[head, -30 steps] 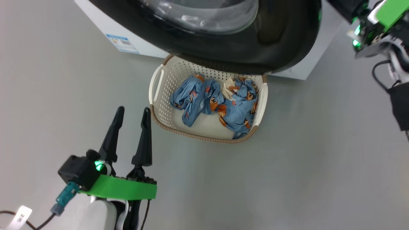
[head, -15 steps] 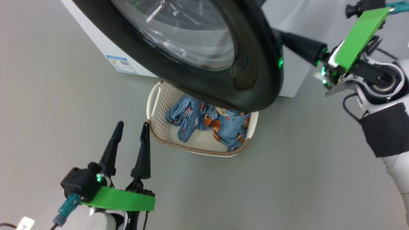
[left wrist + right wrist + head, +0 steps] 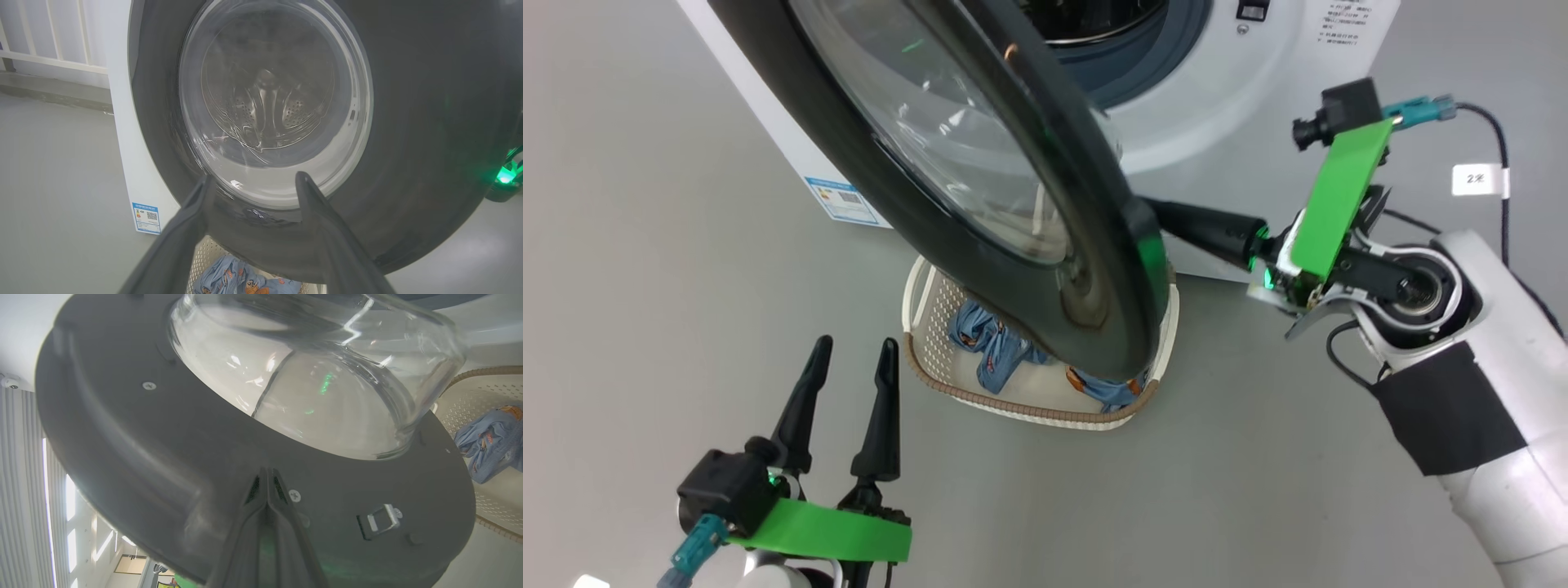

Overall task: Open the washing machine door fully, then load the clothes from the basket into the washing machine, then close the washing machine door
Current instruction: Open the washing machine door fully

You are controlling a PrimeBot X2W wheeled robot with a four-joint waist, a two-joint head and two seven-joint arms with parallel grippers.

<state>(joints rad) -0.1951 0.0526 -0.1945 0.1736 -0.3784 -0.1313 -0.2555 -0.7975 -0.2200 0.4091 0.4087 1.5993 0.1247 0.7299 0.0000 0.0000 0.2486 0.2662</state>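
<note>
My right fingers (image 3: 255, 531) are pressed together into one blunt wedge, tips against the matte dark inner face of the washing machine door (image 3: 1045, 327), just below the bulging glass bowl (image 3: 327, 384) and beside the small metal latch hook (image 3: 382, 520). The door stands partly swung out from the washing machine (image 3: 1217, 98), hanging over the basket (image 3: 1013, 404) on the floor (image 3: 1258, 457), so I judge the opening only part done. To finish well, I should push along the door's arc, staying on the flat plastic. The glass is slick and curved, and a tip would skid off it. The outer rim is glossy black and wide. My left fingers (image 3: 805, 400) are spread apart, holding nothing, up in front of the door, well above the basket. The clothes (image 3: 988, 351) lie crumpled in it, soft blue printed cloth against perforated cream plastic, half hidden by the door.
</note>
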